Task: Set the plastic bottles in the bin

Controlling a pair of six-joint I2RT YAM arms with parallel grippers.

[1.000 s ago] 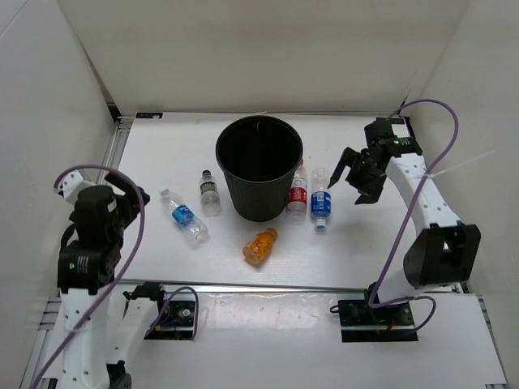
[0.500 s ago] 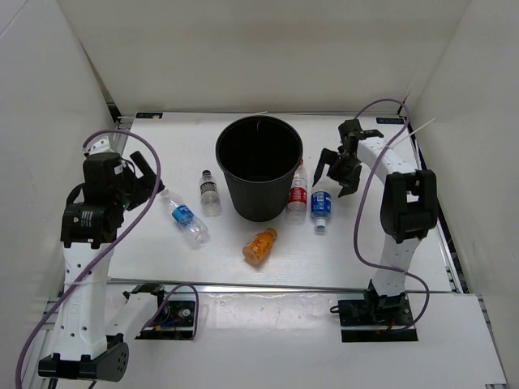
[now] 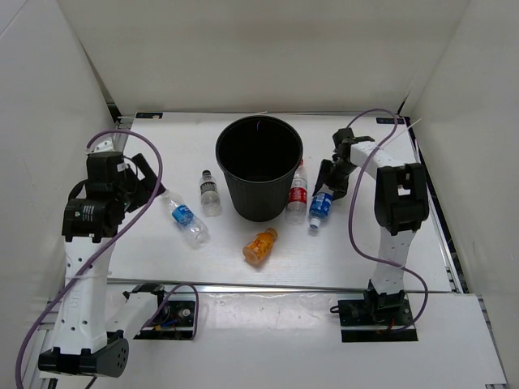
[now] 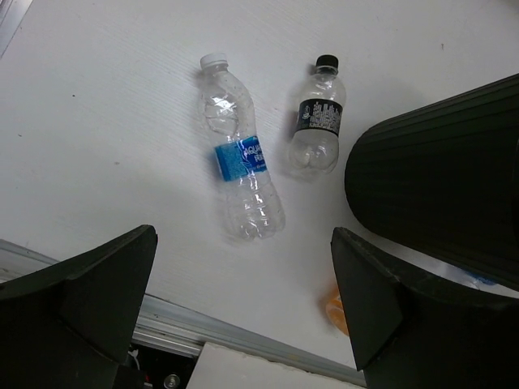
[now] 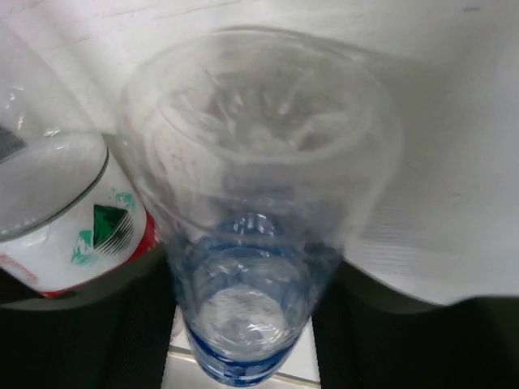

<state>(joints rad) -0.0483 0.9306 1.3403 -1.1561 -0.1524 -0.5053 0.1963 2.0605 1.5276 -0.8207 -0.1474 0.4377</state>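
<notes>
The clear blue-labelled plastic bottle (image 3: 319, 208) to the right of the round black plastic bin (image 3: 258, 203) is grasped by the right gripper (image 3: 328, 186). In the right wrist view its body fills the gap between the two dark fingers (image 5: 142, 324), which are pressed against its sides, so the claw is judged to be clenched on it. The bottle is seen lying tilted at the level of the white table (image 3: 389, 243), not yet raised. The clear red-labelled bottle (image 3: 298, 194) is found just beside it, close against the bin wall. The grasp appears to be taken from the outer side, probably so that this neighbour is not knocked.

The left gripper (image 4: 243, 239) is held released and empty, its fingers spread wide above the second blue-labelled clear bottle (image 4: 241, 154). It seems to be posed there so that this bottle can be taken next. The black-capped clear bottle (image 4: 317, 121) lies near it, beside the bin. The stubby orange bottle (image 3: 260, 245) lies on its side in front of the bin. No bottle is seen inside the bin; a lift over its tall rim is judged to be needed.
</notes>
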